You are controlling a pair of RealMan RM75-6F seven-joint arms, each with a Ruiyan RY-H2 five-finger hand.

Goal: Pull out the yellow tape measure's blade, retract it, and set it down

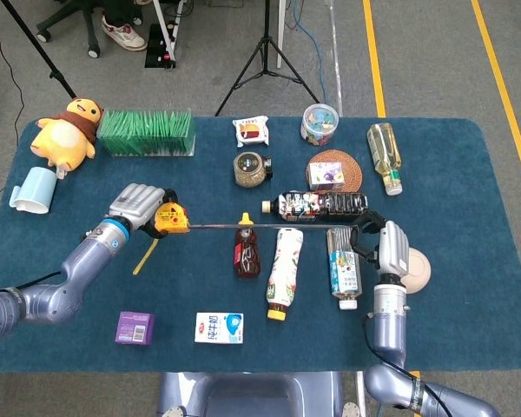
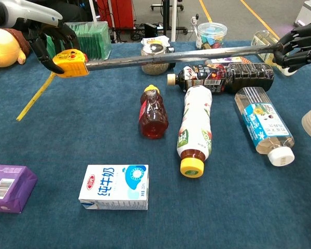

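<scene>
My left hand (image 1: 137,207) (image 2: 39,34) grips the yellow tape measure (image 1: 171,219) (image 2: 70,63) above the table's left part. Its blade (image 1: 269,227) (image 2: 181,55) runs out level to the right, over the lying bottles. My right hand (image 1: 387,246) (image 2: 303,45) pinches the blade's far end at the right. A yellow strap (image 1: 145,255) (image 2: 33,98) hangs from the case down toward the cloth.
Under the blade lie a honey bear bottle (image 2: 153,113), a yellow-capped drink bottle (image 2: 195,128), a dark bottle (image 2: 223,77) and a clear bottle (image 2: 262,124). A milk carton (image 2: 115,187) and a purple box (image 2: 8,188) sit near the front. A bowl (image 1: 417,269) lies beside my right hand.
</scene>
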